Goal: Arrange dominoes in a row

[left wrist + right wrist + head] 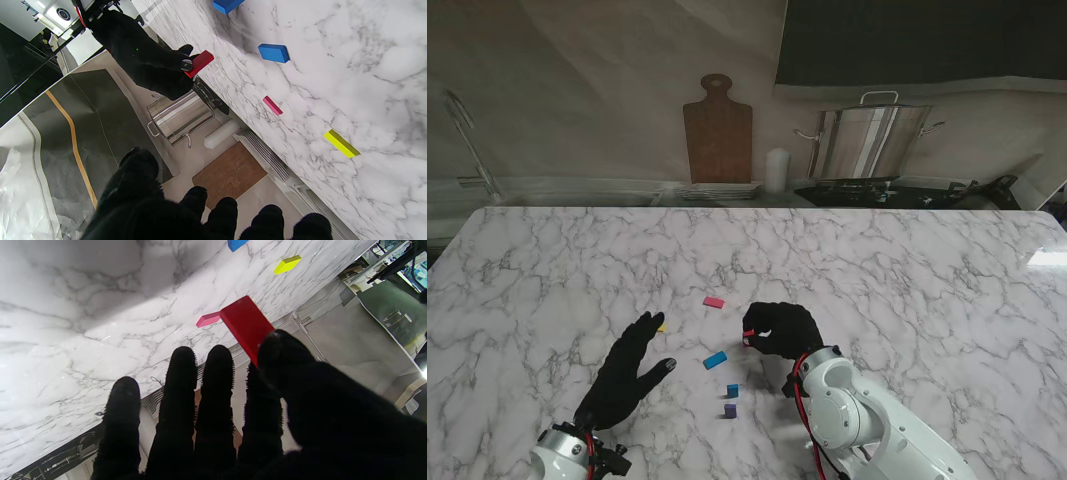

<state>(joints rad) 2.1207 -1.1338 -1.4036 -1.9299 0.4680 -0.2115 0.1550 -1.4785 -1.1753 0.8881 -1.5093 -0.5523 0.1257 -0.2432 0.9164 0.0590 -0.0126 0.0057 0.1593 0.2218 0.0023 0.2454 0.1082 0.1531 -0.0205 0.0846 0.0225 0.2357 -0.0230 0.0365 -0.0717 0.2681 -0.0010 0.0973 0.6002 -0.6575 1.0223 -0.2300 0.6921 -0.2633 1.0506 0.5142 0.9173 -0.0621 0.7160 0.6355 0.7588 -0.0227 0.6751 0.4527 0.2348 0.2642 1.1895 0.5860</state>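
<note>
My right hand (782, 328) is shut on a red domino (748, 336), pinched between thumb and forefinger above the table; the red domino (247, 325) and the red domino (199, 63) show clearly in both wrist views. A pink domino (714, 302) lies flat farther from me. A light blue domino (715, 360) lies between the hands. A small blue domino (732, 390) and a purple domino (730, 410) stand nearer to me. A yellow domino (662, 327) peeks out beside my left hand (627, 372), which is open with fingers spread and holds nothing.
The marble table (927, 290) stretches wide to the right and far side. Behind its far edge stand a wooden cutting board (718, 130), a white cylinder (775, 170) and a steel pot (867, 140).
</note>
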